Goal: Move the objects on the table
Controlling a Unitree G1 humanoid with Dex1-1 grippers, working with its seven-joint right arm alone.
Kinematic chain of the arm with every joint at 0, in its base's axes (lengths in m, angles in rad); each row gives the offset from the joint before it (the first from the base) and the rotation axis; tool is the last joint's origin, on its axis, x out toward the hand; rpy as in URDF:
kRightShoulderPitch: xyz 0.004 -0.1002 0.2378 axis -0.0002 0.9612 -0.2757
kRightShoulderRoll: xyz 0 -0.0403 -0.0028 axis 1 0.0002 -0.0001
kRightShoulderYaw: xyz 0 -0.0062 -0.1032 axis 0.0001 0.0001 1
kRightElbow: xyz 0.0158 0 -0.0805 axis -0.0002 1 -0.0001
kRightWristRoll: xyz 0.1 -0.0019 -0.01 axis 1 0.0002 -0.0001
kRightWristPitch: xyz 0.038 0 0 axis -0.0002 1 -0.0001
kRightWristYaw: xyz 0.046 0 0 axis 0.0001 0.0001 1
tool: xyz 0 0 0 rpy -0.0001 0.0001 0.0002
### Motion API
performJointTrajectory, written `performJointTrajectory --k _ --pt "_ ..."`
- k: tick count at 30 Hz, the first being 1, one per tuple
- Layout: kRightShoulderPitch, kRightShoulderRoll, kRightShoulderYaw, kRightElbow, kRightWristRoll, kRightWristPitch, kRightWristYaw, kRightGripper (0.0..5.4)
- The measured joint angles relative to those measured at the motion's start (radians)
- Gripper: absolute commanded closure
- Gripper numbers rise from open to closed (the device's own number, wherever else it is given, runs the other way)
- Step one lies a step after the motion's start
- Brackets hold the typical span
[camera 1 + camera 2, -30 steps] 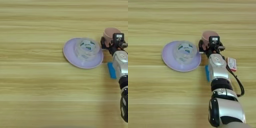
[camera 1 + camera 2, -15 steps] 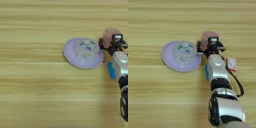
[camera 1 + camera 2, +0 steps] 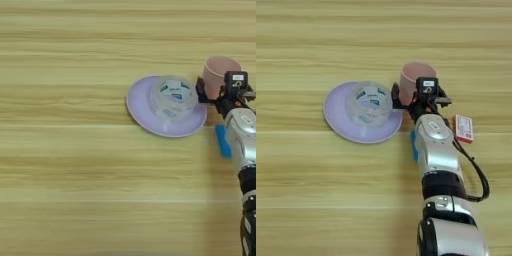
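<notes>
A salmon-pink cup stands upright on the wood-grain table, just right of a lavender plate. My right gripper reaches in from below and sits at the cup's near lower side, its black head hiding the cup's base. A clear tape roll with bluish print rests in the middle of the plate. A small flat red-and-white box lies right of my silver forearm. The left eye view shows the same cup, tape roll and gripper.
A small blue object lies on the table, partly under my forearm. A black cable loops along the arm's right side, close to the box. The plate's right rim nearly touches the cup.
The gripper and the cup have edged very slightly to the left, toward the plate. The plate, tape roll and box have not moved.
</notes>
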Motion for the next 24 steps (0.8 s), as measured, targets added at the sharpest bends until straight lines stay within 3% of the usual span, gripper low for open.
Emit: performJointTrajectory --k 15,24 --pt "0.137 0.009 -0.009 -0.250 0.021 0.166 0.007 0.03" --pt "0.270 0.007 -0.052 -0.483 0.039 0.298 0.007 0.03"
